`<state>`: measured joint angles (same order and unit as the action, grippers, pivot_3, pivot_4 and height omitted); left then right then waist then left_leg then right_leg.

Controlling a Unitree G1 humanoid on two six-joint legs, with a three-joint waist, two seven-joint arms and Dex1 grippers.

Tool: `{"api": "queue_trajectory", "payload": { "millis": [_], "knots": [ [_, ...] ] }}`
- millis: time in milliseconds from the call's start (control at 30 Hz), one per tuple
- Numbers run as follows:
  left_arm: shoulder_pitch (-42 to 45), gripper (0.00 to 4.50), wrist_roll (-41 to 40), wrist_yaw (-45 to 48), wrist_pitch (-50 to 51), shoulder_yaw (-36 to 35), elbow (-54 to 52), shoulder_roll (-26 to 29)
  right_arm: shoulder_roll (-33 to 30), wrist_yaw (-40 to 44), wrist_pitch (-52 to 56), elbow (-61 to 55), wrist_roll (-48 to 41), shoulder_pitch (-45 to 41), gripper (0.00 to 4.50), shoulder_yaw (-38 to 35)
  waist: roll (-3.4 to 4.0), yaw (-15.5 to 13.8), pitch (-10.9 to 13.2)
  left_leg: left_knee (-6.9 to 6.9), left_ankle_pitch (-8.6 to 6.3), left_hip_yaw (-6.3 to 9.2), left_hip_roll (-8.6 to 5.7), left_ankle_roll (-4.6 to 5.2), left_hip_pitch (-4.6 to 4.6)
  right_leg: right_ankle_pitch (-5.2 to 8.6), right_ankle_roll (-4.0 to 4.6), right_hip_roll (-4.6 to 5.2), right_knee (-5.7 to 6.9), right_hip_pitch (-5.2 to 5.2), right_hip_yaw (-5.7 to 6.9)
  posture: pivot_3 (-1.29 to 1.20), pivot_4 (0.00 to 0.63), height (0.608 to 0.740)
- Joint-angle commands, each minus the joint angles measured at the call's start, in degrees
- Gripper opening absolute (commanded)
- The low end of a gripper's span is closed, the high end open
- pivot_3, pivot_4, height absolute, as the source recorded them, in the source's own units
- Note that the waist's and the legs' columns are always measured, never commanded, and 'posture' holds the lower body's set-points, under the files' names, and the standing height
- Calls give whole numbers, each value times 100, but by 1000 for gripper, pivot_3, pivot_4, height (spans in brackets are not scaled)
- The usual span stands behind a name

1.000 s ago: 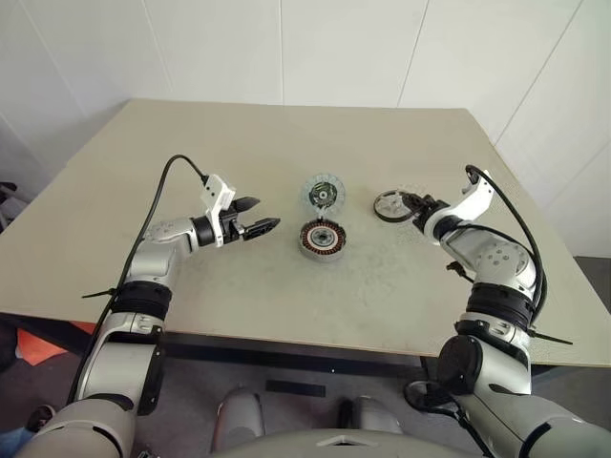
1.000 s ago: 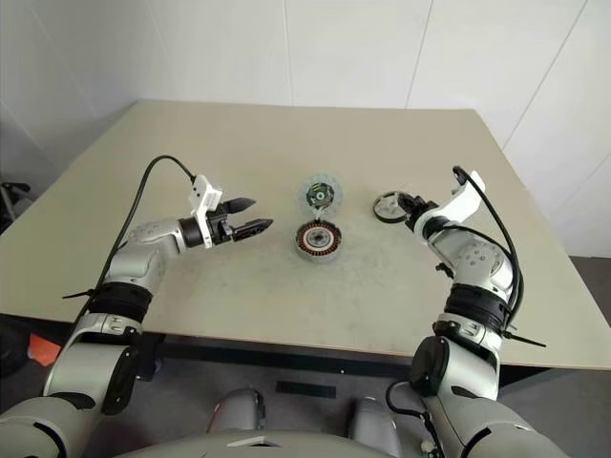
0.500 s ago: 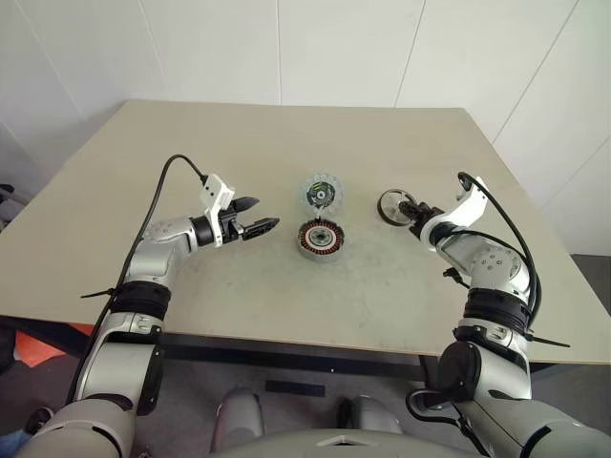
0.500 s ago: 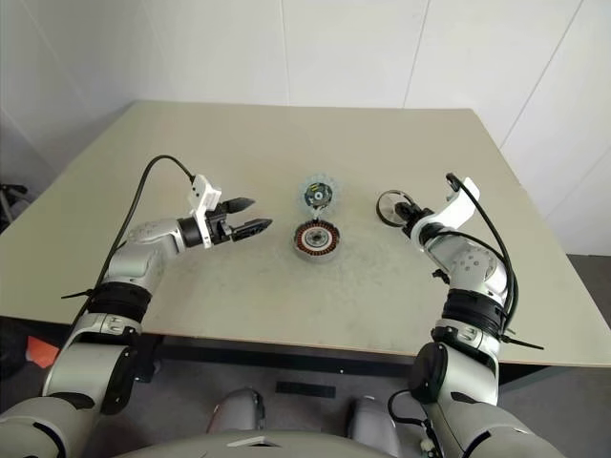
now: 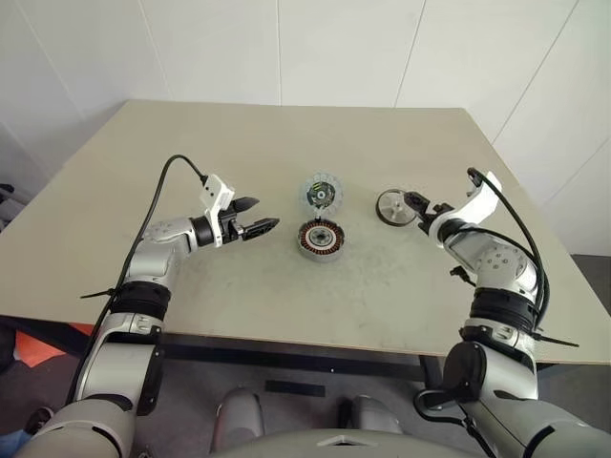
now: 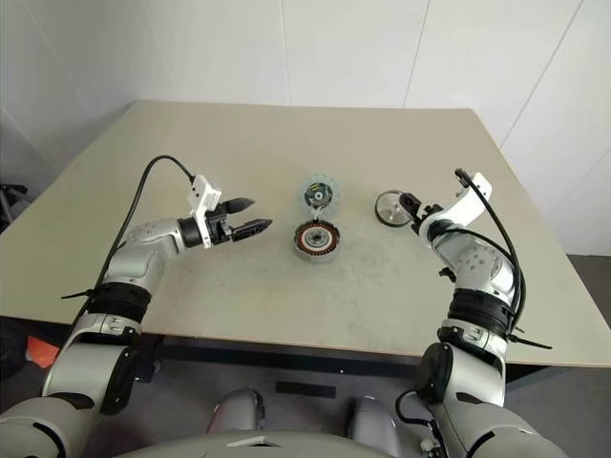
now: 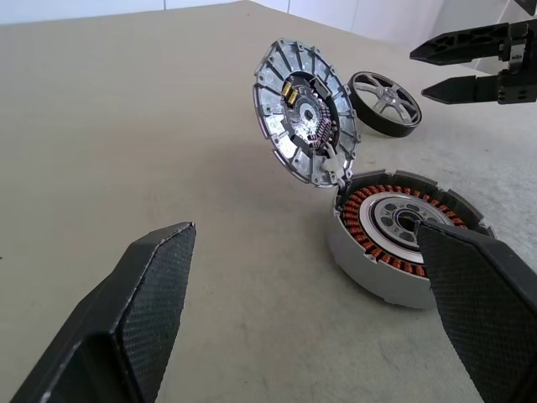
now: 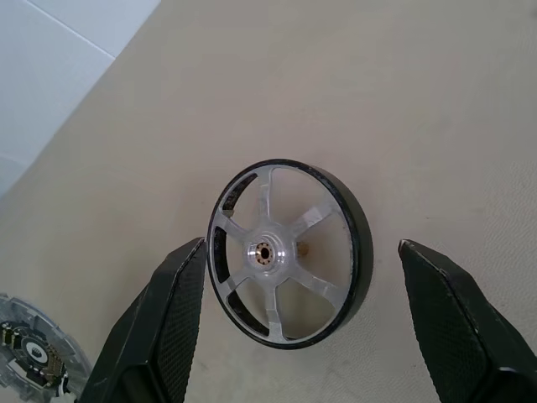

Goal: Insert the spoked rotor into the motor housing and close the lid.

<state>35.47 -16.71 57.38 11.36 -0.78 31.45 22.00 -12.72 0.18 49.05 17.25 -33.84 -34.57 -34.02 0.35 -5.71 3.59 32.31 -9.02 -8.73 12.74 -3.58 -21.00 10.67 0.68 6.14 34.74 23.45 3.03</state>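
Both jaws wide open, empty, above the table (image 5: 143, 153).

Beige table (image 5: 286, 143) carrying the motor housing (image 5: 321, 239) at centre, lid (image 5: 323, 191) standing open behind it, spoked rotor (image 5: 390, 206) lying tilted well right

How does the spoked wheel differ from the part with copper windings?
The spoked rotor is a black-rimmed ring with open silver spokes; the motor housing is a grey cup full of copper windings. The rotor lies alone; the housing's lid stands open. Both are round.
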Motion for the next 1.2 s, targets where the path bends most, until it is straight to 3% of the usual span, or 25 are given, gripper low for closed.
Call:
{"api": "queue_trajectory", "payload": {
  "millis": [33, 500, 600, 733, 1033, 1133, 1200],
  "knots": [
    [118, 4429, -16, 56, -114, -64, -70, 44, 65, 33, -69, -81, -156, 4, 4138, 17, 0, 0, 0, 0, 0, 0, 0, 0, 0, 0, 0, 0, 0, 0, 0, 0, 0, 740],
    [73, 4429, -4, 30, -117, -79, -110, 86, 346, 222, -376, 470, -215, -272, 4138, 59, 0, 16, 0, 0, 0, 0, 1, 0, 2, 0, 0, 0, 1, 1, 0, 0, 0, 740],
    [54, 4429, -4, 22, -116, -80, -131, 90, 354, 203, -501, 590, -203, -334, 3523, 59, 0, 15, 0, 0, 0, 0, 1, 0, 1, 0, 0, 0, 1, 1, 0, 0, 0, 740],
    [37, 4429, -3, 19, -129, -86, -127, 96, 348, 199, -552, 620, -216, -344, 2173, 71, 0, 14, 0, -1, -1, 0, 1, 1, -4, 0, 1, 0, 0, 4, 0, 0, 0, 740],
    [59, 4429, 29, 45, -189, -59, -40, 83, 350, 118, -632, 573, -332, -331, 2173, -33, 0, 13, 0, -1, -1, 0, 1, 1, -6, 0, 0, 0, 0, 8, 0, 0, 0, 740],
    [76, 4429, 39, 55, -214, -58, -3, 83, 350, 47, -637, 595, -405, -336, 1562, -102, 0, 13, 0, -1, -1, 0, 1, 1, -7, 0, 0, 0, -1, 8, 0, 0, 0, 740],
    [86, 4429, 43, 59, -232, -60, 19, 87, 349, 14, -622, 593, -450, -338, 888, -131, 1, 13, 0, -2, -1, 0, 1, 1, -8, 0, 0, 0, 0, 9, 0, 0, 0, 740]
  ]
}}
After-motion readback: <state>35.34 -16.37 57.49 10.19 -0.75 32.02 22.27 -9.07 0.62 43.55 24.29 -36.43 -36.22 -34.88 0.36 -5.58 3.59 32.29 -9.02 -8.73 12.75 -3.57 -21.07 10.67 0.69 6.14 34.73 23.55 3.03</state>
